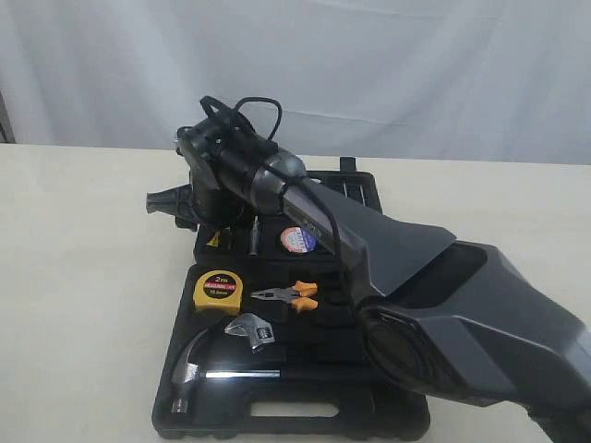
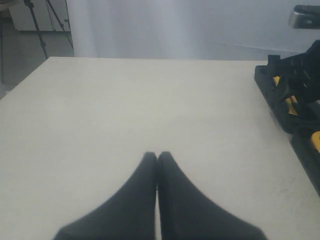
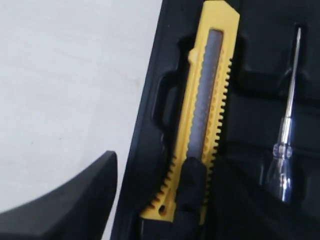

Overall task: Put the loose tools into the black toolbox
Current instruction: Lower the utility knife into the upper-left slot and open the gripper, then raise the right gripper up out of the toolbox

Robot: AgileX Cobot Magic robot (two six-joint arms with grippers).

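Right pincer [image 3: 151,164] spread; knife [image 3: 202,115] just under it, seated in toolbox [image 1: 212,426] slot. Tape measure [image 1: 218,290], pliers [image 1: 286,295], tape roll [image 1: 297,240] inside too. Left pincer [image 2: 157,156] pressed together. Task looks nearly complete.

"2m" on the yellow tape measure [image 1: 219,289], smaller print beneath it too small for reading.

table [image 2: 125,110]: cream, beneath left claw [image 2: 157,155] | backdrop: white curtain [image 2: 175,30] beyond claw | 1 dark tripod [image 2: 37,25] past table's far corner, grey floor [image 2: 17,57]

Yellow utility knife [image 3: 204,107], black toolbox [image 3: 252,120]
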